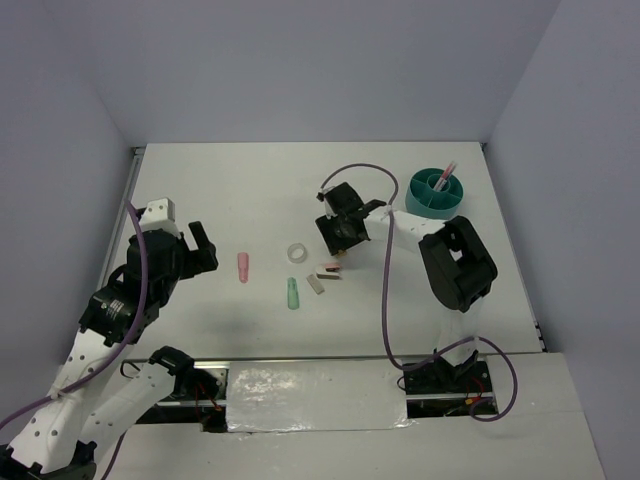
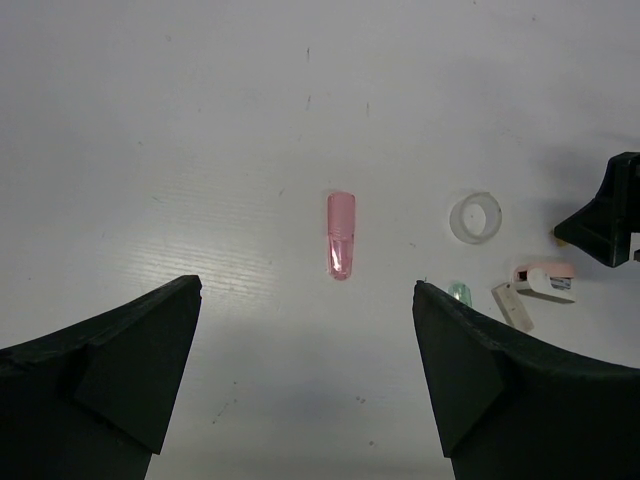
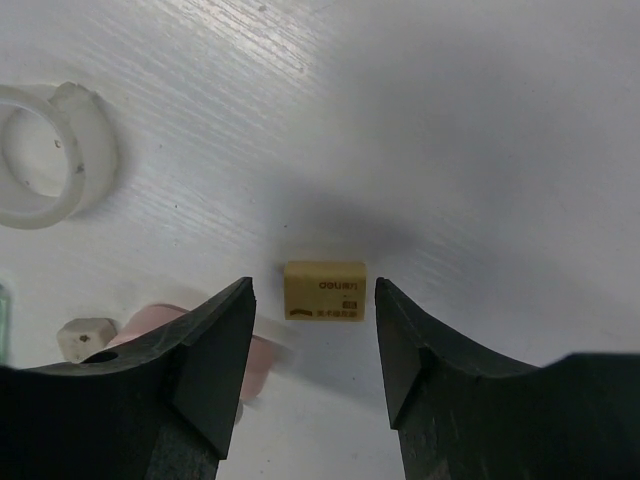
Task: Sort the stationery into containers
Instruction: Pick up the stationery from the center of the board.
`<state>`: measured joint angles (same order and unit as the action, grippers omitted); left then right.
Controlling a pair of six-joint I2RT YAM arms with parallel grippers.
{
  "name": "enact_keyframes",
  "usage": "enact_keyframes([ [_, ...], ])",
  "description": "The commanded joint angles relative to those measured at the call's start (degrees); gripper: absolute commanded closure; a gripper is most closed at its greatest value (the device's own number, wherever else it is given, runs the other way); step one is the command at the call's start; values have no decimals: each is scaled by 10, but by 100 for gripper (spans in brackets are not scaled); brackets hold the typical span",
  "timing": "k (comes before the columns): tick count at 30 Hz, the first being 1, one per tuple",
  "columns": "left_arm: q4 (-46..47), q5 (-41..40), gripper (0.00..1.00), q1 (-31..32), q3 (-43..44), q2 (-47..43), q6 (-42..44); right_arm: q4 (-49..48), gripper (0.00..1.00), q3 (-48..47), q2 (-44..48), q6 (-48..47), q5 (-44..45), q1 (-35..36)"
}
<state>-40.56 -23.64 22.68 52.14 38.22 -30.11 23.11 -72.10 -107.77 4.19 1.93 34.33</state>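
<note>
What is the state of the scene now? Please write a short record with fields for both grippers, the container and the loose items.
left gripper: open, empty, facing the short pink plastic stub
right gripper: open, straddling the small tan rectangular block, gaps on both sides
round teal plastic organiser: holds the thin pink pen
other loose items: white tape ring, mint-green stub

The table (image 2: 200, 150) is matt white, finely ribbed; the pink stub (image 2: 340, 248) is glossy translucent plastic; the tape ring (image 3: 40, 155) is cloudy plastic; the tan block (image 3: 324, 291) is matt.
</note>
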Motion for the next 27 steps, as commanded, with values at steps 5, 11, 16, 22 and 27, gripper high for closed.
enact_keyframes([
  [5,28,13,1,-2,-3,0,12,-15,43,11,-17,0,-6,1],
  [11,30,20,1,-3,-3,0,16,-14,66,8,-19,-7,0,1],
  [16,31,22,1,-3,-4,-2,17,-27,74,8,10,-8,2,0],
  [22,33,27,1,-2,-5,-6,18,-21,74,-37,76,-63,33,-36],
  [27,36,32,1,-2,-6,-14,22,52,73,-134,58,-131,-12,-118],
])
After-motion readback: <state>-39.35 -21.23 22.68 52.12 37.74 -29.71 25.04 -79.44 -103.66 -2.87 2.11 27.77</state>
